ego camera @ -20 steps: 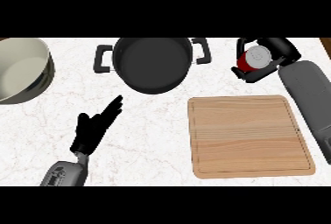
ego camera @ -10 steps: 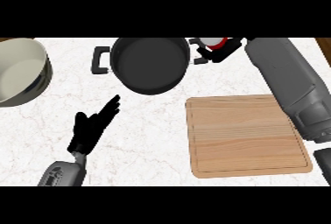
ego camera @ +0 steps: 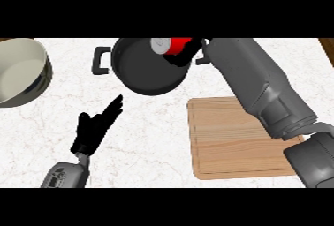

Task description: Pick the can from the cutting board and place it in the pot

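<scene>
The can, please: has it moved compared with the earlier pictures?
Yes. The can, held in the right robot hand, has moved left, from right of the pot to over the pot's right rim.

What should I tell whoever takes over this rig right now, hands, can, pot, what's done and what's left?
Right hand: curled round the red can, holding it over the black pot.
Left hand: open, resting over the counter's lower left, holding nothing.
Cutting board: the can is off it.
Done: can picked and carried to the pot.
Left: lower it into the pot, release, pull the right arm back.
</scene>
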